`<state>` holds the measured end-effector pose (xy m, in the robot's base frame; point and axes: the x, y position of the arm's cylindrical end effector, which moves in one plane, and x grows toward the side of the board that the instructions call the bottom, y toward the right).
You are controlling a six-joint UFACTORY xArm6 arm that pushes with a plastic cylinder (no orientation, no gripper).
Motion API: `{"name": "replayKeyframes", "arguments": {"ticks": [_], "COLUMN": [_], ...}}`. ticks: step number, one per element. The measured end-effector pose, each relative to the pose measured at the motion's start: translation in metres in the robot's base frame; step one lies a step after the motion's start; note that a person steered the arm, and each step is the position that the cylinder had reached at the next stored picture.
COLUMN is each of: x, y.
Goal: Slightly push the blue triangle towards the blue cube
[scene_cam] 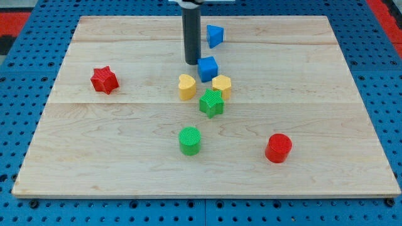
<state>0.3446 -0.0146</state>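
2 blue blocks — blue triangle (215,35), blue cube (208,68) — my tip (192,62) just left of cube.

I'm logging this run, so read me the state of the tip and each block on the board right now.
my tip: down on the board, just left of the blue cube
blue cube: flat, beside the tip
blue triangle: apart, above the cube
yellow heart: flat
yellow block: against the green star
green star: flat
green cylinder: upright
red cylinder: upright
red star: alone at left

Robotics lab bench: pale wooden board (125,132) on blue perforated pegboard surface (377,81), small coloured plastic blocks scattered on it, dark cylindrical rod (191,34) descending from the view's top.
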Motion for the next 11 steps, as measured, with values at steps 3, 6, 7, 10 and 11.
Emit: {"name": "replayKeyframes", "arguments": {"ticks": [3,6,7,10,11], "x": [-0.052,-0.099,-0.086,-0.106,-0.101], "y": [0.145,-0.016,-0.009,0.07,0.052]}}
